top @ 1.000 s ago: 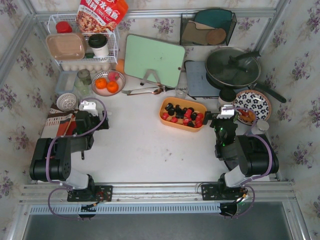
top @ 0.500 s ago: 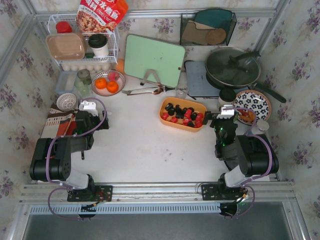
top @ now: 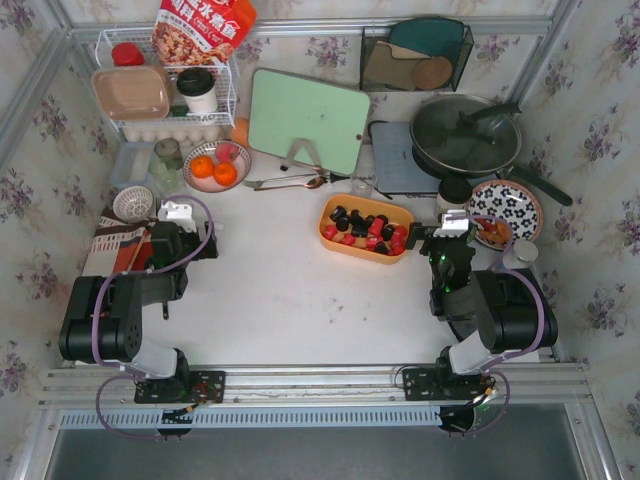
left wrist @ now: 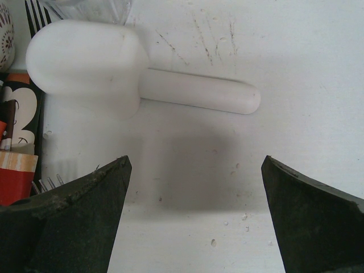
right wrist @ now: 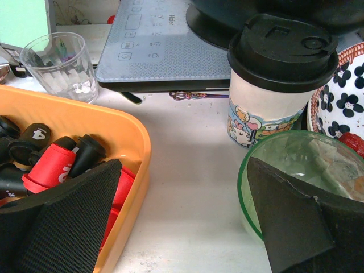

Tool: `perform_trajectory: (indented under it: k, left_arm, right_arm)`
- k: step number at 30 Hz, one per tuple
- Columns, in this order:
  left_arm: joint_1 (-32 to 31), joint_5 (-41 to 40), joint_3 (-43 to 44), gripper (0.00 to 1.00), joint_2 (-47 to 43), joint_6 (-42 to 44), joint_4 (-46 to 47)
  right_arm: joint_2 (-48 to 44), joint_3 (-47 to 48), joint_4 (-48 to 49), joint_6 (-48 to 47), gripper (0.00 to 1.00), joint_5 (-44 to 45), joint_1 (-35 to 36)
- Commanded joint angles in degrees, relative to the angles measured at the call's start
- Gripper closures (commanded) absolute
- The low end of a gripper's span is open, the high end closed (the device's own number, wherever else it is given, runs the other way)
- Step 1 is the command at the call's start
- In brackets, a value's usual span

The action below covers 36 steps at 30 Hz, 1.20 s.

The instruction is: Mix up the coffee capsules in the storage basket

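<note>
The orange storage basket (top: 352,252) lies right of the table's middle, with several red and black coffee capsules (top: 368,228) jumbled inside. In the right wrist view the basket's rounded right end (right wrist: 133,142) and some capsules (right wrist: 51,165) show at lower left. My right gripper (right wrist: 183,165) is open and holds nothing. Its left finger hangs over the basket's right end and its right finger over a green-rimmed glass bowl (right wrist: 296,165). From above, that gripper (top: 452,225) sits just right of the basket. My left gripper (left wrist: 196,162) is open over bare table at the far left, well away from the basket.
A white scoop (left wrist: 91,68) lies just ahead of the left gripper. Behind the right gripper stand a lidded paper cup (right wrist: 278,74), a glass tumbler (right wrist: 60,65) and an induction cooker (right wrist: 170,51). A flowered plate (top: 505,210), a green cutting board (top: 308,120), a bowl of oranges (top: 214,168) and a wire rack (top: 165,90) line the back.
</note>
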Motion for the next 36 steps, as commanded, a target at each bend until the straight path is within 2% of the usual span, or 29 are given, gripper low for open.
perform_trajectory:
  k: [1,36]
  left_arm:
    - [0.0,0.1,0.3,0.00,-0.3,0.4,1.3]
    - [0.0,0.1,0.3,0.00,-0.3,0.4,1.3]
  right_arm:
    - [0.1,0.3,0.6,0.0,0.00,-0.4,0.0]
    - [0.2,0.7,0.0,0.0,0.00,-0.5,-0.1]
